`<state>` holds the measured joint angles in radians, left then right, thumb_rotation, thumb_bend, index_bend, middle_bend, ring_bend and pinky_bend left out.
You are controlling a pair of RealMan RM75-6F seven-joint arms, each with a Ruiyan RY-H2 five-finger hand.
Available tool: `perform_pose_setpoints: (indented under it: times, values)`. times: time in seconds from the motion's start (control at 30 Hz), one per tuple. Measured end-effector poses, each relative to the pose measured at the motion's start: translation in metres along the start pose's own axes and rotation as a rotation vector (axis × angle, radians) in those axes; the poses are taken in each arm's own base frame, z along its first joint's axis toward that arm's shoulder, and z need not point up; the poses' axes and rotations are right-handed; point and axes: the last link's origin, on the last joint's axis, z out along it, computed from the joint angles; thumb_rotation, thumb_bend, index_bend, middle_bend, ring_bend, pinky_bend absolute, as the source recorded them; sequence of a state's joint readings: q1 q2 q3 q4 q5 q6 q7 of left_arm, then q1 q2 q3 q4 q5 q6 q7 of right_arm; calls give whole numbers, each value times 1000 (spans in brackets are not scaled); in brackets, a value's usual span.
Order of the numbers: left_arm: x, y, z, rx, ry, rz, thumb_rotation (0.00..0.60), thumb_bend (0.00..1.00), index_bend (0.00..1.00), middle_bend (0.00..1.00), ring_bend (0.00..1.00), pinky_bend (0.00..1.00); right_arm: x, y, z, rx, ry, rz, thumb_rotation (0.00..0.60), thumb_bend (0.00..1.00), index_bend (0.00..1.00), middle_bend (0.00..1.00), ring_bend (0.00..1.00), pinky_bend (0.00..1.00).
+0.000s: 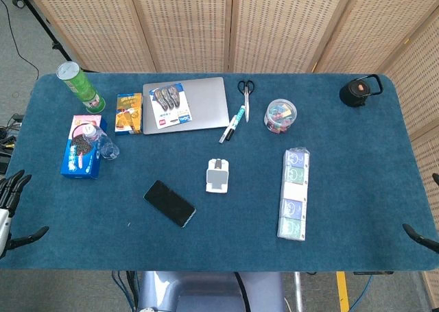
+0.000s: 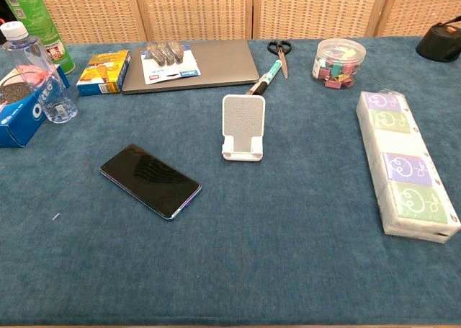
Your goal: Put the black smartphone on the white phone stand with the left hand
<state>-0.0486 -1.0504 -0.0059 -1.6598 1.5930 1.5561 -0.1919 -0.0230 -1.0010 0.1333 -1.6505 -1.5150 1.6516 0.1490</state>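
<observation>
The black smartphone [image 1: 169, 203] [image 2: 150, 180] lies flat and screen up on the blue table cloth, left of centre and turned at an angle. To its right, a short gap away, the white phone stand [image 1: 217, 175] [image 2: 243, 128] sits upright with nothing on it. My left hand [image 1: 12, 206] hovers at the table's left edge, well left of the phone, fingers spread and holding nothing. Of my right hand [image 1: 420, 236] only dark fingertips show at the far right edge, spread apart and holding nothing. The chest view shows neither hand.
A grey laptop [image 1: 192, 103] with a card on it lies behind the stand. A bottle [image 1: 103, 142], an Oreo box [image 1: 81, 153], a snack box [image 1: 128, 113] and a green can [image 1: 81, 87] crowd the left. Pens [image 1: 233, 123], scissors [image 1: 245, 96], a clip jar [image 1: 280, 115] and a tissue pack [image 1: 295, 194] are to the right.
</observation>
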Motion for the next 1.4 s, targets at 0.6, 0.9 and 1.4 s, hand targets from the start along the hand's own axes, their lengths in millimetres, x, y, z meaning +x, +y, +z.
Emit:
perform_pose_setpoints:
  times: [0.6, 0.9, 1.4]
  values:
    - [-24, 22, 35, -265, -260, 93, 600, 0, 0, 0, 0, 0, -11, -11, 3, -20, -55, 38, 600, 0, 0, 0, 0, 0]
    - [-49, 87, 96, -549, -330, 291, 600, 0, 52, 0, 0, 0, -2, -4, 4, -43, -51, 95, 600, 0, 0, 0, 0, 0]
    - [-111, 157, 144, -655, -481, 475, 600, 0, 148, 21, 0, 36, 3, 2, 6, -75, -62, 116, 600, 0, 0, 0, 0, 0]
